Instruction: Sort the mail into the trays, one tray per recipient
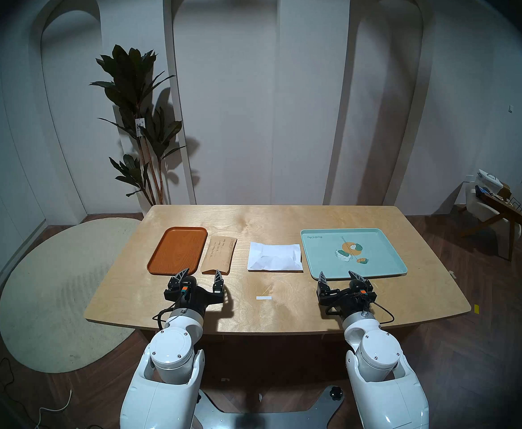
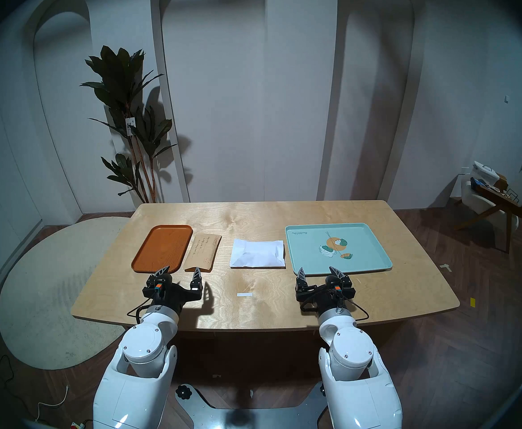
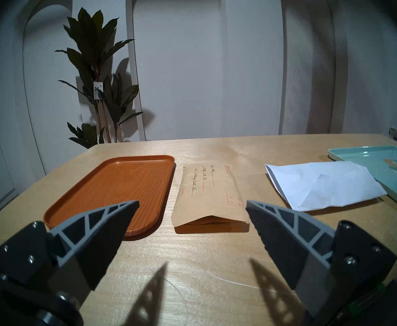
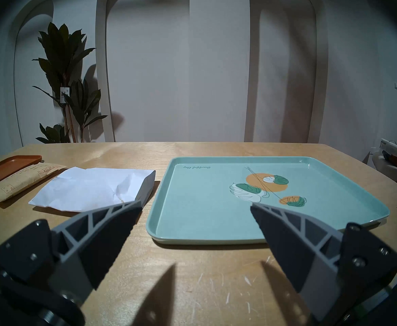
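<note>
my left gripper wide open just short of the kraft envelope, maybe overlapping its near edge, right gripper open too, white envelope right of the kraft one

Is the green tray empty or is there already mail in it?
Empty. Only its printed motif shows inside the green tray; the white envelope lies on the table just beside it, and the brown envelope further left.

Both white arms reach toward 12 o'clock; left gripper and right gripper spread wide, holding nothing.
</note>
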You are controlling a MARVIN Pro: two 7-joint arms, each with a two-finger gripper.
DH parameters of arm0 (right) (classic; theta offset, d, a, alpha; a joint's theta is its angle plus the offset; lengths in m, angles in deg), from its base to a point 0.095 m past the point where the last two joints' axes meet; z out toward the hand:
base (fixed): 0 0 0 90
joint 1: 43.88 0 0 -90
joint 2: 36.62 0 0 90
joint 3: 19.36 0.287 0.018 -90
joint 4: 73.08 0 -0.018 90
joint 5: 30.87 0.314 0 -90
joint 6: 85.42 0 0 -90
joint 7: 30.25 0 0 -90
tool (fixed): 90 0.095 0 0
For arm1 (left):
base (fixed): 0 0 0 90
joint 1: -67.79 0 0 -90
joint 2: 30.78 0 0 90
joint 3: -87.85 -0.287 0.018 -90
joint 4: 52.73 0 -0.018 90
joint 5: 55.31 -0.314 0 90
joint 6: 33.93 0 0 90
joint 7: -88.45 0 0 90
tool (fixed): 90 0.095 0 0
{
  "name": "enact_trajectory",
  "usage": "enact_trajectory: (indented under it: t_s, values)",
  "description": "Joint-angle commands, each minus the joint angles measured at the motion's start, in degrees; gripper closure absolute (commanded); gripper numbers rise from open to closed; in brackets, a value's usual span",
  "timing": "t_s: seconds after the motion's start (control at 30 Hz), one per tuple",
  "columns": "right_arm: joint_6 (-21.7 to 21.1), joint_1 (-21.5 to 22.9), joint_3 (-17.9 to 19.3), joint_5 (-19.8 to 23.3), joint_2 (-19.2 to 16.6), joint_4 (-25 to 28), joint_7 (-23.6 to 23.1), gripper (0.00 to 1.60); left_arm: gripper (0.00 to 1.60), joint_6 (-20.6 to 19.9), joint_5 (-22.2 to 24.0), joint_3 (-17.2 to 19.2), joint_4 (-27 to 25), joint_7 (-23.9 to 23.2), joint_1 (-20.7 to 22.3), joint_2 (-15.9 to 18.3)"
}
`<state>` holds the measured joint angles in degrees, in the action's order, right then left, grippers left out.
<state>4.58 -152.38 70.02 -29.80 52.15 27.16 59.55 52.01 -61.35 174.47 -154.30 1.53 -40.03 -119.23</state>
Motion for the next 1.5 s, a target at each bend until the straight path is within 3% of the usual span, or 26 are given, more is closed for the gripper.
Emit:
enact_trajectory:
  t_s: [0.0, 0.2, 0.43, 0.8, 1.17, 1.47]
  values:
    - [0.2, 0.2, -0.1, -0.1, -0.1, 1.2, -0.1, 0.00, 0.00, 0.8, -7.5, -2.7, -1.2, 1.1, 0.6, 3.7]
    - [0.2, 0.2, -0.1, -0.1, -0.1, 1.2, 0.0, 0.00, 0.00, -0.2, -14.8, -6.9, -0.5, 2.5, 1.7, 4.6]
    - [0.2, 0.2, -0.1, -0.1, -0.1, 1.1, 0.0, 0.00, 0.00, -0.8, -26.6, -10.9, -0.8, 5.1, 2.4, 8.4]
    - [0.2, 0.2, -0.1, -0.1, -0.1, 1.1, 0.0, 0.00, 0.00, -4.6, -32.9, -11.3, -3.4, 4.6, 4.2, 10.4]
    - [0.2, 0.2, -0.1, 0.0, -0.1, 1.0, 0.0, 0.00, 0.00, -6.8, -43.3, -12.9, -6.9, -4.0, 6.7, 19.2]
    - [0.2, 0.2, -0.1, 0.0, -0.1, 1.1, 0.0, 0.00, 0.00, -6.9, -46.4, -11.8, -10.4, -13.7, 8.3, 25.3]
